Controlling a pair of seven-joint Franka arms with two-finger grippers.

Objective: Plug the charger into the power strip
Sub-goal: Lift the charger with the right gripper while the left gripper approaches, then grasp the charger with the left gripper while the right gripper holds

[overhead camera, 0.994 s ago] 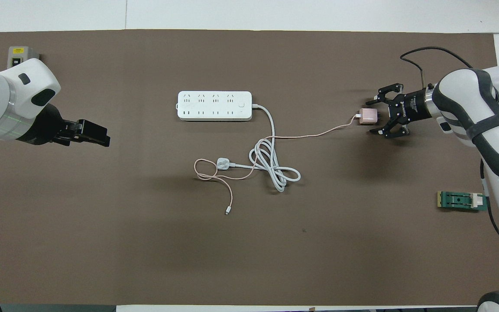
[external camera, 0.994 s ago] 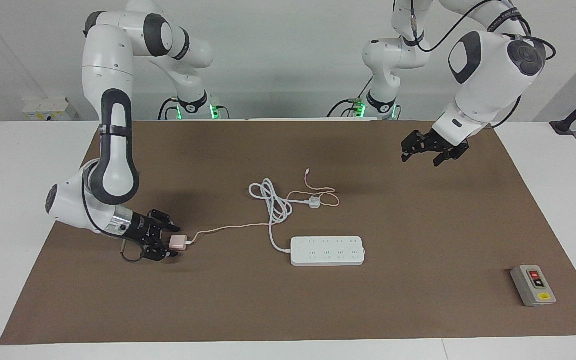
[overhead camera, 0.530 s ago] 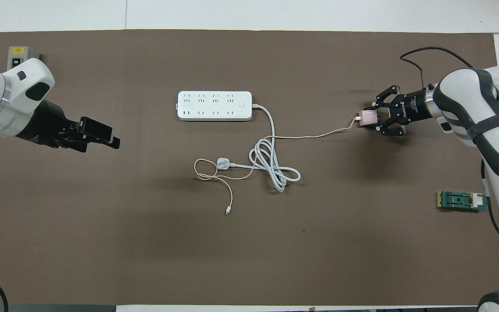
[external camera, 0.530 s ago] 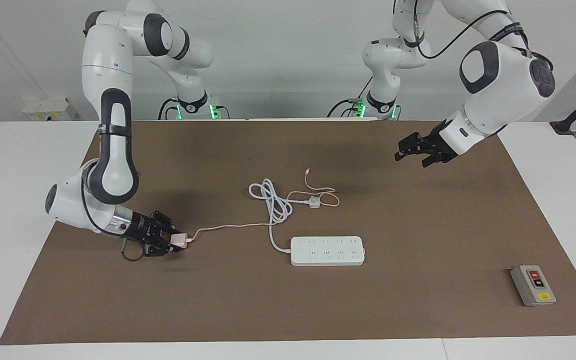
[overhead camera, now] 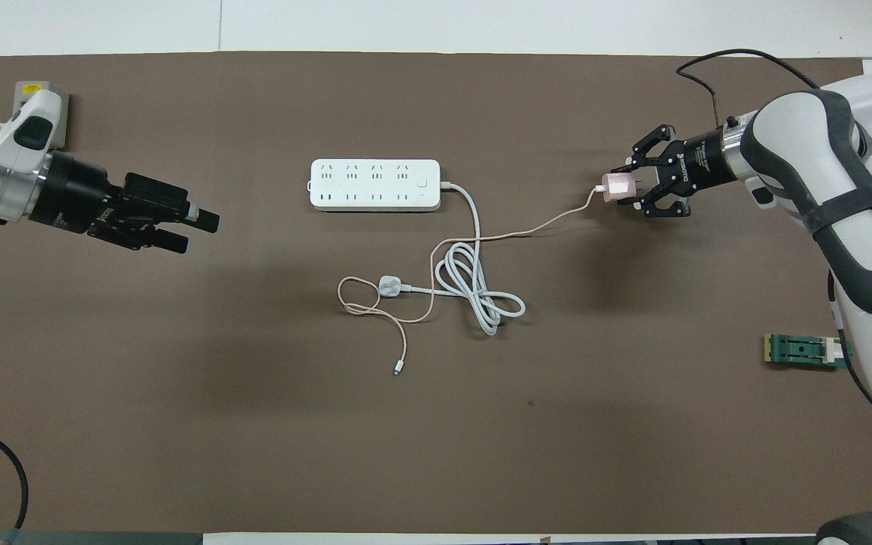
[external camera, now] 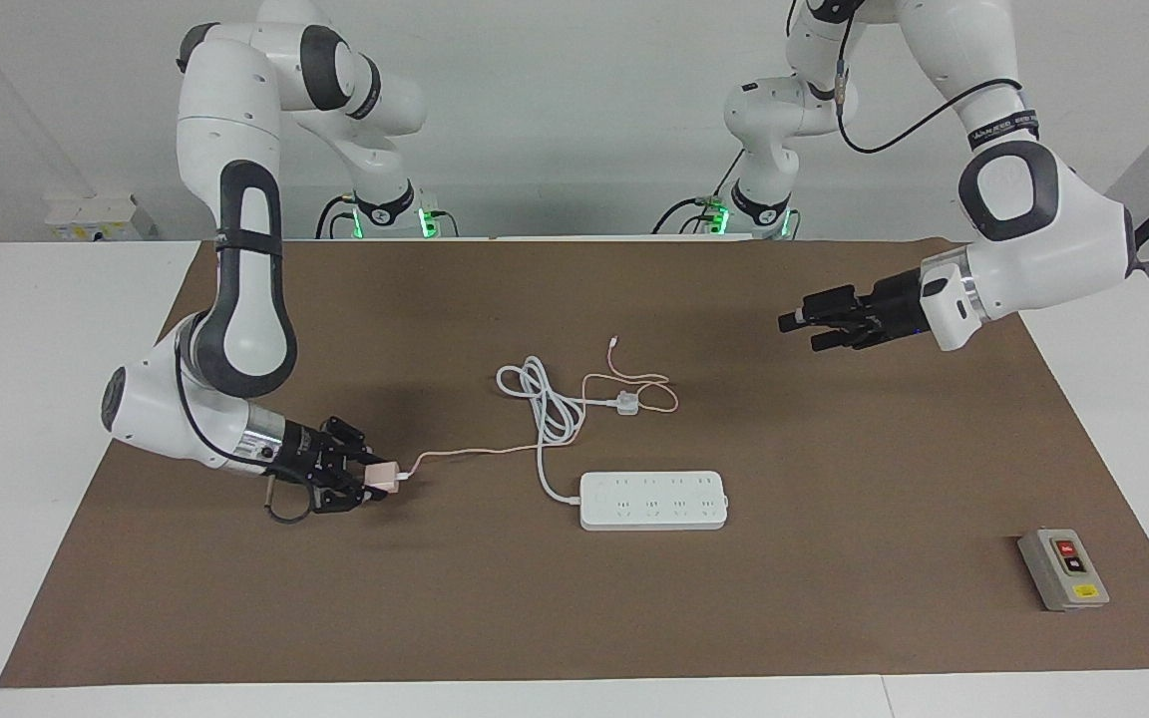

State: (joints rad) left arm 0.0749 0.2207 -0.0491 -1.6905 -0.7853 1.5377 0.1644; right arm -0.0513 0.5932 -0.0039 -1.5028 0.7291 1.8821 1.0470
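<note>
The small pink charger (external camera: pixel 387 477) (overhead camera: pixel 618 188) sits between the fingertips of my right gripper (external camera: pixel 371 482) (overhead camera: pixel 630 189), which is shut on it low over the mat at the right arm's end. Its thin pink cable (external camera: pixel 475 453) (overhead camera: pixel 542 227) trails to the middle of the table. The white power strip (external camera: pixel 652 500) (overhead camera: pixel 374 184) lies flat mid-table, sockets up, a short way from the charger. My left gripper (external camera: pixel 798 332) (overhead camera: pixel 197 229) hangs open and empty in the air over the mat toward the left arm's end.
The strip's thick white cord (external camera: pixel 540 399) (overhead camera: pixel 474 291) is coiled nearer the robots, ending in a white plug (external camera: pixel 624 403) (overhead camera: pixel 390 285) tangled with the pink cable. A grey button box (external camera: pixel 1063 569) lies at the left arm's end. A green part (overhead camera: pixel 807 350) rests beside the right arm.
My right gripper closed on the charger and carried it a little toward the power strip. The left arm swung and its gripper turned to a slant, shifting slightly toward the table's middle.
</note>
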